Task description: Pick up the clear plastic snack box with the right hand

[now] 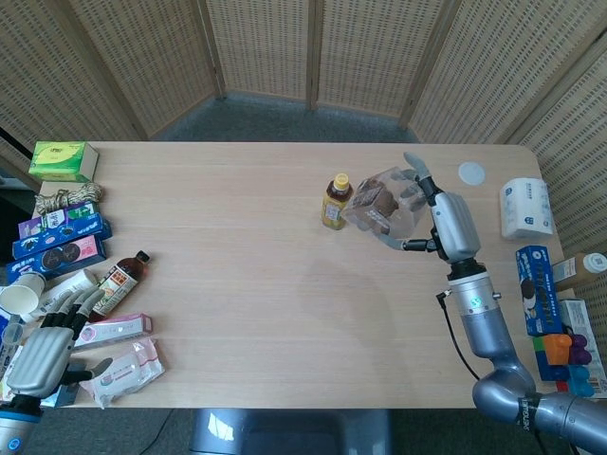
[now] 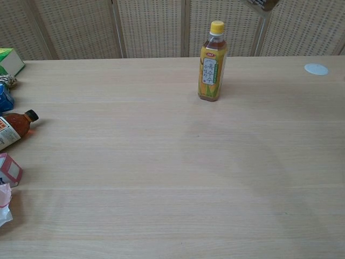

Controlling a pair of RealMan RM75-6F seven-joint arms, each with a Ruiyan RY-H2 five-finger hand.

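My right hand [image 1: 446, 220] holds the clear plastic snack box [image 1: 381, 207], with brown snacks inside, high above the table [image 1: 247, 275] just right of the yellow drink bottle. In the chest view only the box's lower corner [image 2: 261, 4] shows at the top edge, and the right hand itself is out of that frame. At the table's near left corner my left hand [image 1: 43, 355] lies with fingers spread and nothing in it.
A yellow drink bottle [image 1: 335, 201] [image 2: 211, 61] stands at mid-table. Packets, boxes and a brown bottle [image 1: 119, 282] crowd the left edge. A white lid [image 1: 471, 172], a tissue roll [image 1: 524, 208] and colourful boxes [image 1: 541, 289] line the right edge.
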